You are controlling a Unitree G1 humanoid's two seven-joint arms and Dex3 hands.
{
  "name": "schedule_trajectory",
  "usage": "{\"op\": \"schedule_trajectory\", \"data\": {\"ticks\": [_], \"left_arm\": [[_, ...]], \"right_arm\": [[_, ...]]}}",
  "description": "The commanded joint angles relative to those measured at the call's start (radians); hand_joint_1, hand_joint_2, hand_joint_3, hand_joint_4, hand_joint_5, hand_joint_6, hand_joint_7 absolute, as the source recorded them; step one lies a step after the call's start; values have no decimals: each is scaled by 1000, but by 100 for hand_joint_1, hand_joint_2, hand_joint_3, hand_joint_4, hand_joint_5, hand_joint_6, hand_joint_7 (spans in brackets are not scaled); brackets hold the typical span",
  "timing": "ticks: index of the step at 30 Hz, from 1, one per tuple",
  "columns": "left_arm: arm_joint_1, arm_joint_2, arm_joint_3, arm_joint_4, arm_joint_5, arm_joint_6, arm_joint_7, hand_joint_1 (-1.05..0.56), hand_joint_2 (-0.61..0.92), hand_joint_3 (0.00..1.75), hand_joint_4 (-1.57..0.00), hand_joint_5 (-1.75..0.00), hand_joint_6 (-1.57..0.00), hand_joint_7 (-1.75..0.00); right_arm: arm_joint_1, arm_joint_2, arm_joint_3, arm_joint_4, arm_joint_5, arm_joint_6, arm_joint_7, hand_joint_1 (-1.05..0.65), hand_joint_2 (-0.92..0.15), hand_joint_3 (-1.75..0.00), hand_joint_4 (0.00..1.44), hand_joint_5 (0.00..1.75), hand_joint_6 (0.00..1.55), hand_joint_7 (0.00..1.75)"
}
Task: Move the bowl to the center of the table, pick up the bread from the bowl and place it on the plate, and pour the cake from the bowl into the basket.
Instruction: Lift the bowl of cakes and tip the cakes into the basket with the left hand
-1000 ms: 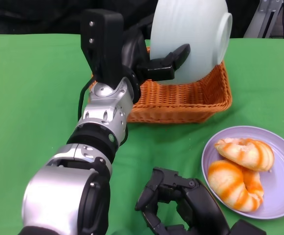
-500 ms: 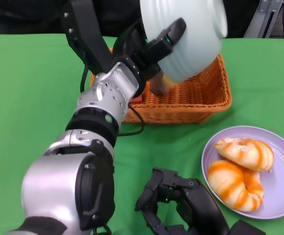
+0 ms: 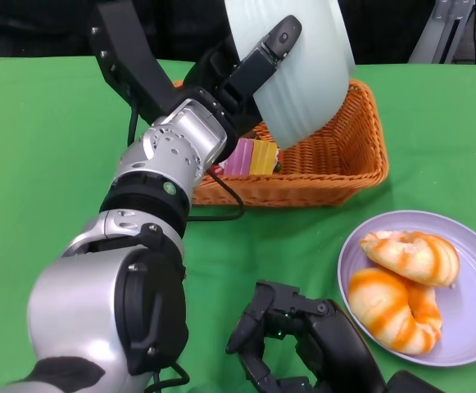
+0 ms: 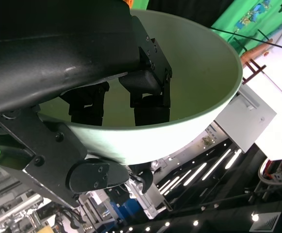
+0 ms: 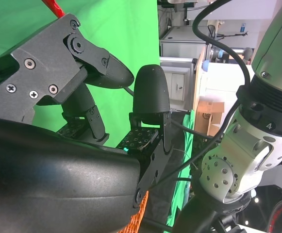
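My left hand [image 3: 250, 70] grips the pale green bowl [image 3: 299, 65] by its rim and holds it tipped steeply above the orange wicker basket [image 3: 336, 160]. The left wrist view shows the bowl's inside [image 4: 199, 73] with nothing in it and my fingers [image 4: 148, 92] hooked over the rim. A pink and yellow cake [image 3: 251, 156] lies in the basket at its near left. Two orange-striped breads [image 3: 410, 255] [image 3: 395, 309] rest on the lilac plate [image 3: 471, 327] at the right. My right hand [image 3: 303, 340] hangs low at the front edge, fingers curled, holding nothing.
Green cloth [image 3: 49, 164] covers the table. My silver left forearm [image 3: 160, 176] crosses the picture from the lower left up to the basket. The right wrist view shows my right hand's fingers [image 5: 148, 104] and the left arm [image 5: 257, 131] close by.
The left hand has tipped the bowl further and swung it left and up. The cake, hidden before, now lies in the basket. The right hand has stayed put.
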Motion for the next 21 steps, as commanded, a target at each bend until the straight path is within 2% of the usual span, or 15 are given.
{"op": "schedule_trajectory", "data": {"ticks": [1, 5, 10, 16, 17, 19, 21], "left_arm": [[-41, 17, 15, -9, -23, 10, 11, -13, 92, 54, -80, -153, -73, -150], [-47, 20, 29, -8, -40, 25, 35, -19, 92, 45, -81, -150, -71, -149], [-52, 19, 50, -11, -65, 49, 45, -19, 92, 45, -79, -151, -69, -149], [-51, 18, 33, -19, -53, 46, 49, -19, 92, 43, -79, -153, -70, -151], [-37, 16, -11, -35, -11, 7, 7, -17, 91, 47, -78, -154, -70, -152], [-20, 13, -68, -54, 41, -44, -48, -8, 76, 83, -76, -159, -71, -156], [-14, 12, -83, -58, 53, -59, -62, -6, 70, 97, -76, -160, -71, -158]], "right_arm": [[9, -4, -1, -3, -8, -3, -8, -19, -42, -121, 82, 171, 74, 133], [9, -3, -1, 0, -8, -3, -8, -20, -42, -121, 81, 172, 74, 134], [9, -4, 0, -2, -8, -5, -7, -18, -42, -122, 81, 172, 73, 134], [8, -4, -1, 2, -18, -13, -14, -18, -43, -121, 81, 172, 74, 134], [9, -3, -1, -1, -15, -7, -13, -18, -43, -121, 81, 172, 74, 134], [10, -2, 0, -5, -11, 0, -11, -18, -42, -121, 82, 171, 74, 134], [10, -2, 0, -5, -10, 1, -11, -18, -42, -122, 82, 171, 74, 134]]}}
